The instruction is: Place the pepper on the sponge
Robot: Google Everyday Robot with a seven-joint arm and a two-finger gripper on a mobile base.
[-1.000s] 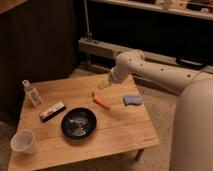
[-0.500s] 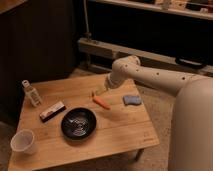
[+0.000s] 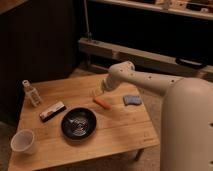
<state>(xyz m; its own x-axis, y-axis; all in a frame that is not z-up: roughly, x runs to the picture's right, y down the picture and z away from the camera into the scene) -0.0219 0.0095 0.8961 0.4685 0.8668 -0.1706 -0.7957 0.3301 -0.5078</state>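
The pepper (image 3: 101, 103), small, slim and orange-red, lies on the wooden table (image 3: 125, 130) right of centre. Just to its right, a short gap away, lies the sponge (image 3: 132, 100), a flat light blue-grey pad. My white arm reaches in from the right and bends down over the table. My gripper (image 3: 97, 93) hangs well above the pepper. It does not touch the pepper.
A black bowl (image 3: 79, 123) sits in front of the pepper. A dark brown-and-white bar (image 3: 52, 111) lies to its left, a small clear bottle (image 3: 31, 93) stands at the far left, and a white cup (image 3: 22, 141) is at the front left corner.
The arm's elbow has dropped and the gripper has come down and slightly left toward the pepper. The pepper and sponge have not moved.
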